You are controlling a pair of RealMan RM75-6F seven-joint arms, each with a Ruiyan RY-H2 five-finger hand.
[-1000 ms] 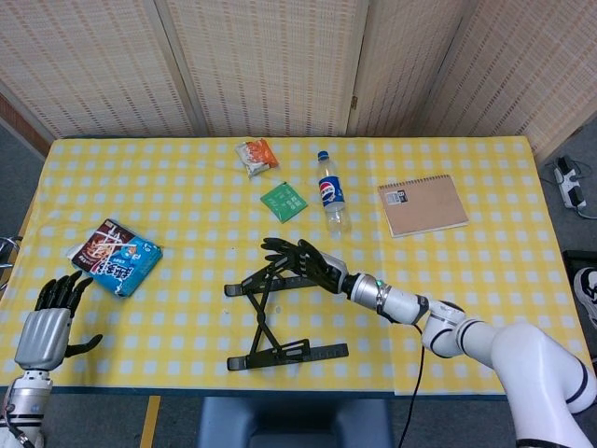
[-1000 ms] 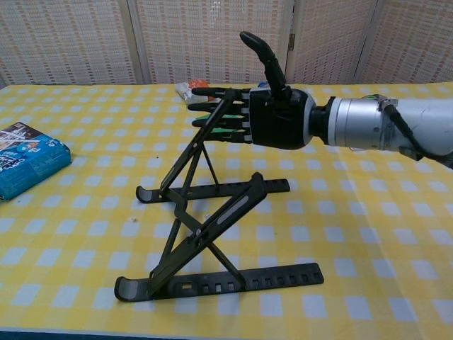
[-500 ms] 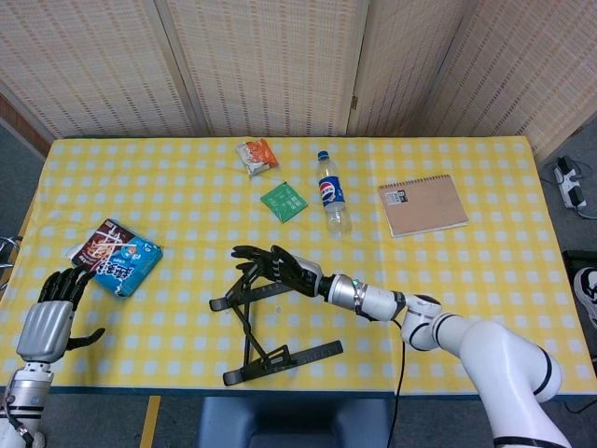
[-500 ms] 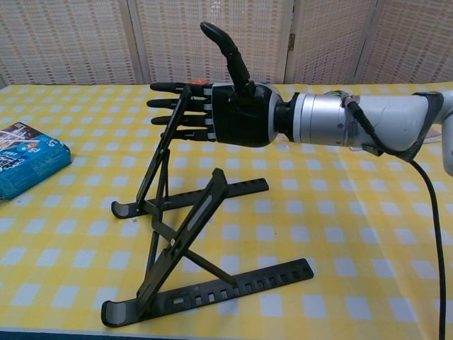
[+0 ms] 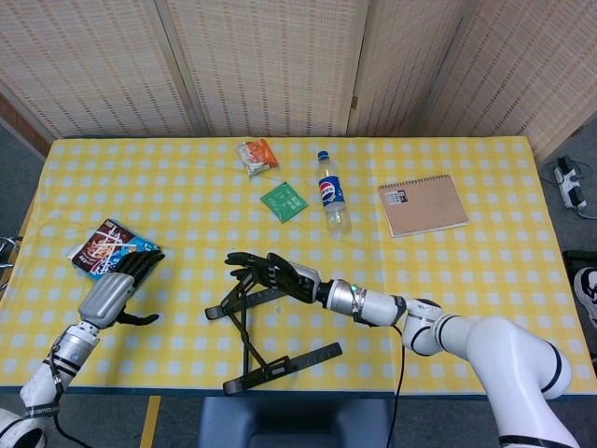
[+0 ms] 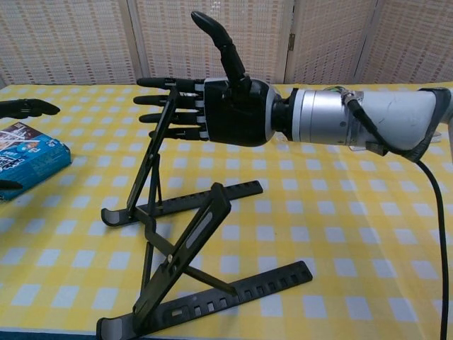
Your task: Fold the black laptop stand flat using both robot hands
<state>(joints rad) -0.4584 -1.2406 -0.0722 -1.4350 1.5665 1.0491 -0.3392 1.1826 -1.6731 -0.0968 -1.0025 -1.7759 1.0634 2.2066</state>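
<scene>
Reaching across, the right robot hand [image 6: 226,113] rests spread fingers against the laptop stand's [image 6: 180,248] top; only the head view shows the whole left robot hand [image 5: 117,289], fingers apart, empty.

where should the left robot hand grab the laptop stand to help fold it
Probably the raised arm of the laptop stand's far frame, approached from the robot's left, fingers over its top. It stands raised and unobstructed on that side, while the right robot hand already rests open against the raised top of the far frame. The left robot hand hangs open, off to that side.
</scene>
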